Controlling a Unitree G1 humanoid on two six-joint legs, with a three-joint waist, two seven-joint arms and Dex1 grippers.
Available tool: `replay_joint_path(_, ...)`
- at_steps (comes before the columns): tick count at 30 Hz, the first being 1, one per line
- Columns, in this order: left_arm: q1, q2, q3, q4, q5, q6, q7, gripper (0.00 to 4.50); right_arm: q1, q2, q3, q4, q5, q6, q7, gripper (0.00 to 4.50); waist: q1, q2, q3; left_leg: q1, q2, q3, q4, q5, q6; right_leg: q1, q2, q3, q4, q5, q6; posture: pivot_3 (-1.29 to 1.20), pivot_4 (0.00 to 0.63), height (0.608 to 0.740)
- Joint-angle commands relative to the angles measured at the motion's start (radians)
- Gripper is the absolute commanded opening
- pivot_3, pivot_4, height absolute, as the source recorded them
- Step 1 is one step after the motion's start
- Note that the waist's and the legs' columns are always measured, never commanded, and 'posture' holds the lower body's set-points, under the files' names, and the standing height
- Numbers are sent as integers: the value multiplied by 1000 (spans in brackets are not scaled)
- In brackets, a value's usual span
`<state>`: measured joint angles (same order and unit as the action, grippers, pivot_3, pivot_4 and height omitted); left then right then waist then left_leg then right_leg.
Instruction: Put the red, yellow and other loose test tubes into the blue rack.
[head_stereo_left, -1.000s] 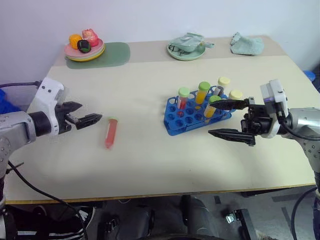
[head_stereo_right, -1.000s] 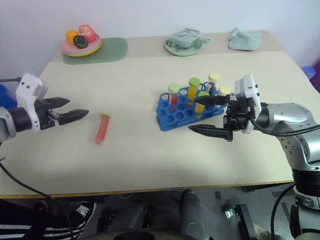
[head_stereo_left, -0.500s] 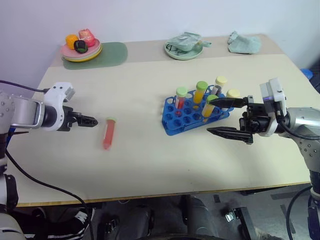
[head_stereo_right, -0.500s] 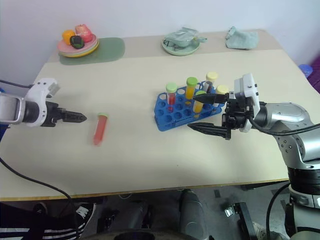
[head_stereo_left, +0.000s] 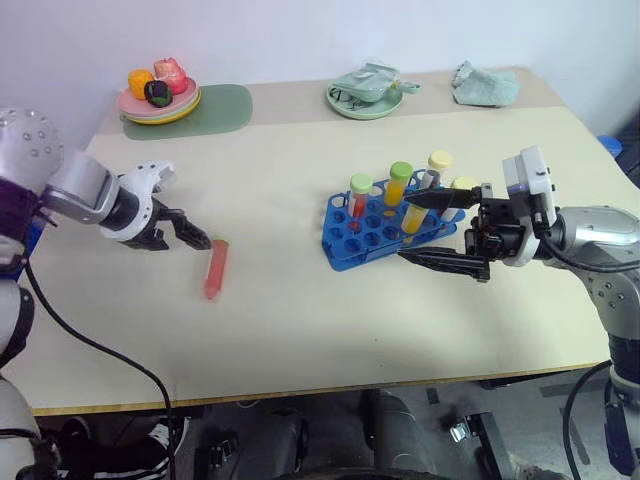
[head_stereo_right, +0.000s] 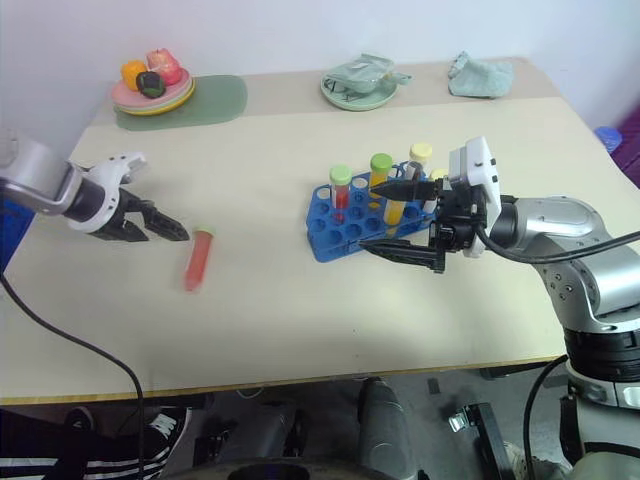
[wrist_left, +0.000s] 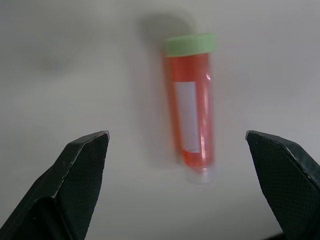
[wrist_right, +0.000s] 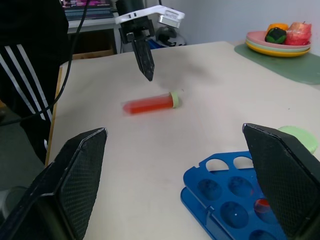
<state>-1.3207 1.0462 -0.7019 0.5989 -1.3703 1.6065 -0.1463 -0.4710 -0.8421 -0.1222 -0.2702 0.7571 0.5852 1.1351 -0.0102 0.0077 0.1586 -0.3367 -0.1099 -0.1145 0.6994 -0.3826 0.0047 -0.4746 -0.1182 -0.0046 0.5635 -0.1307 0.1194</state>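
A red test tube (head_stereo_left: 214, 270) with a green cap lies flat on the table, left of the blue rack (head_stereo_left: 372, 243). Several capped tubes stand upright in the rack. My left gripper (head_stereo_left: 188, 242) hangs open just left of the tube's cap end, tilted down. In the left wrist view its fingers (wrist_left: 85, 165) stand wide on either side of the tube (wrist_left: 192, 110), apart from it. My right gripper (head_stereo_left: 405, 229) is open and level, pointing left at the rack's right end, with nothing in it. The right wrist view shows the tube (wrist_right: 150, 104) and the left gripper (wrist_right: 145, 55) above it.
At the table's back left a plate of toy fruit (head_stereo_left: 160, 100) rests on a green mat (head_stereo_left: 215, 108). A green dish holding crumpled cloth (head_stereo_left: 365, 95) and a loose cloth (head_stereo_left: 485, 85) sit along the back. A person's striped trousers (wrist_right: 30, 75) are beyond the table's front edge, at the left.
My left gripper has rolled and tipped downward, coming closer to the red tube's cap end. The right gripper has stayed by the rack. The tube has not moved.
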Motion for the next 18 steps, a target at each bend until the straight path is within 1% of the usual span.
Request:
replay_joint_path(1,-58,-20,-81,54,-21,8,-11,4500,-25,3,-4,-2,-2,-7,9,4440,-4,0,0,0,0,0,0,0,0,0,0,0,0,0,0,0,150,740)
replay_joint_path(4,-88,-37,-158,84,-30,8,-39,4500,-20,6,0,-2,-8,-10,13,4440,-7,0,0,0,0,0,0,0,0,-1,1,0,0,0,0,0,150,740)
replay_joint_path(8,-103,-40,-226,97,-39,8,-75,4500,-2,7,0,-5,-19,-19,18,4440,-9,0,0,0,0,0,-1,0,0,-2,1,0,0,0,0,0,150,740)
replay_joint_path(14,-109,-37,-324,83,-121,8,-123,4500,11,23,10,0,-46,-38,22,4440,-5,0,0,-1,-1,0,0,0,0,-1,1,0,0,0,0,0,150,740)
replay_joint_path(18,-92,-67,-318,125,-108,8,-106,4500,12,27,9,-11,-46,-38,13,4440,-5,0,0,0,-1,0,0,0,0,-1,1,0,0,0,0,0,150,740)
